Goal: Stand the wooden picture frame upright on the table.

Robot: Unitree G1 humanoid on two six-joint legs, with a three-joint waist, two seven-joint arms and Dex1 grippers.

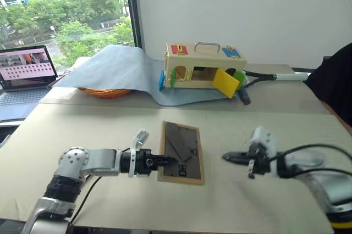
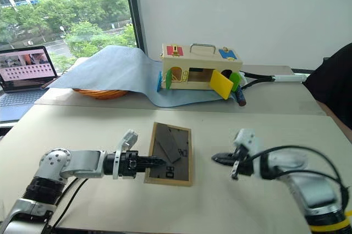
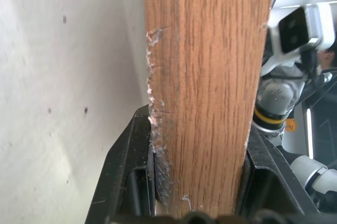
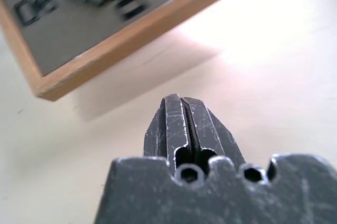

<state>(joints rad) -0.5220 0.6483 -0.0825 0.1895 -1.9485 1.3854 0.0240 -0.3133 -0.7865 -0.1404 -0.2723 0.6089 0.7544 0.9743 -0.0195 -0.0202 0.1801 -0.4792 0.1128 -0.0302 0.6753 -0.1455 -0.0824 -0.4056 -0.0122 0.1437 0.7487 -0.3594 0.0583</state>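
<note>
Left gripper (image 1: 171, 161): clamping the left edge of the wooden picture frame (image 1: 182, 152), its two black fingers (image 3: 129, 176) pressing on either side of the wood.
Right gripper (image 1: 226, 157): pinched fully together, gripping nothing, hovering just right of the frame and apart from it.
Picture frame: sitting at the middle of the table (image 1: 110, 127), dark grey back and fold-out stand facing up, left edge appearing slightly raised.
Writing: "80" is showing on the grey back (image 4: 37, 6).
Behind: a wooden box (image 1: 203, 66) with coloured flaps is resting on a blue-grey cloth (image 1: 118, 66); a laptop (image 1: 25, 74) is glowing at far left.
</note>
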